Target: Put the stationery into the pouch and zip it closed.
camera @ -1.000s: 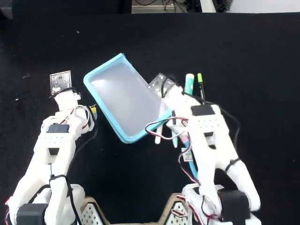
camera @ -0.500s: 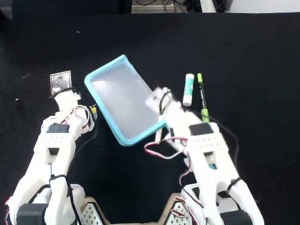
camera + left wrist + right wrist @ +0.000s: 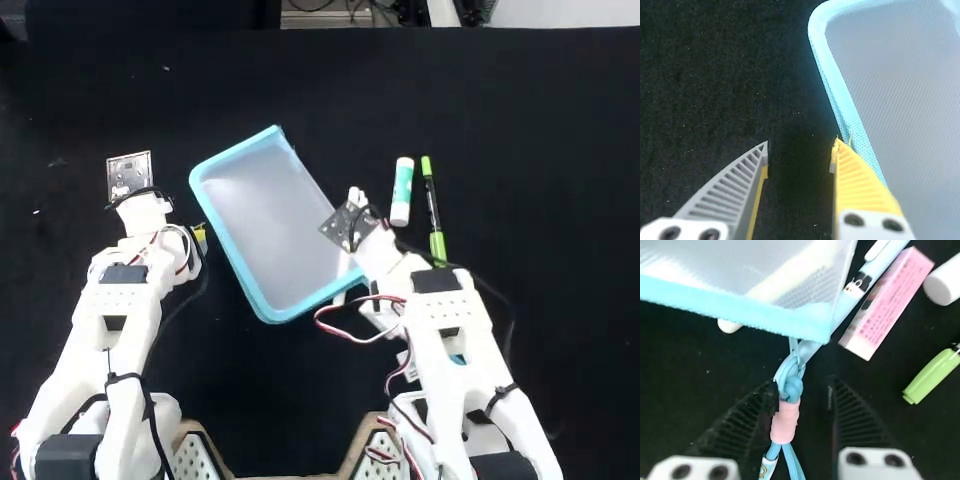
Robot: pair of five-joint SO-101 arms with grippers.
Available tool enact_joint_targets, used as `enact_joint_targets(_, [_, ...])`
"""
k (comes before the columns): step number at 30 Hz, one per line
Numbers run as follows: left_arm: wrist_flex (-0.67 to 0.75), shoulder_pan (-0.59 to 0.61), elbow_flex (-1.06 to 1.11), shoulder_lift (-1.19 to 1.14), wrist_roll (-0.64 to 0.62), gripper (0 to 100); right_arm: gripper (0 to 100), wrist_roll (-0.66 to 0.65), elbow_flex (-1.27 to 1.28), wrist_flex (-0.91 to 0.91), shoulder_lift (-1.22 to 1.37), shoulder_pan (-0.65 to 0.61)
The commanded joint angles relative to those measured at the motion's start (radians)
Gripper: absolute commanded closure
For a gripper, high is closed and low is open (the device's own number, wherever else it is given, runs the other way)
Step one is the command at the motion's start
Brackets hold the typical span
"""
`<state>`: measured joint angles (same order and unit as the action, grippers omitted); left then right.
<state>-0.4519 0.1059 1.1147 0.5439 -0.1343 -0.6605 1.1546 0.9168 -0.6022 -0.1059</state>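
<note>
The translucent pouch (image 3: 268, 232) with a teal border lies tilted between the arms. My right gripper (image 3: 800, 397) stands open at the pouch's near right corner (image 3: 810, 330). The blue zip pull with a pink bead (image 3: 786, 412) lies between its fingers, against one of them. A pink eraser (image 3: 887, 302), a light blue pen (image 3: 875, 265), a white glue stick (image 3: 402, 190) and a green pen (image 3: 432, 212) lie outside, beside that corner. My left gripper (image 3: 799, 152) is open at the pouch's left edge (image 3: 840, 105), its yellow finger (image 3: 855, 180) just short of the teal border.
Black cloth covers the whole table (image 3: 520, 120). A white pen-like item (image 3: 730, 326) sticks out from under the pouch's edge. The right arm (image 3: 440, 320) stretches from the front edge to the pouch corner and covers part of the stationery.
The right arm has drawn back toward its base, uncovering the glue stick and green pen. The pouch has shifted a little to the right. The left arm has stayed still.
</note>
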Motion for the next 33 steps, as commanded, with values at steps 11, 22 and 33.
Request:
enact_joint_targets(11, [0.011,-0.004,-0.007,0.015,-0.005,80,85.9,0.002,0.065,-0.054,-0.021,0.023])
enact_joint_targets(22, [0.011,-0.004,-0.008,0.015,0.017,80,98.8,0.009,-0.133,0.153,-0.021,0.032])
enact_joint_targets(33, [0.015,-0.005,-0.007,0.015,0.049,80,98.3,-0.1,-0.085,0.158,-0.015,0.219])
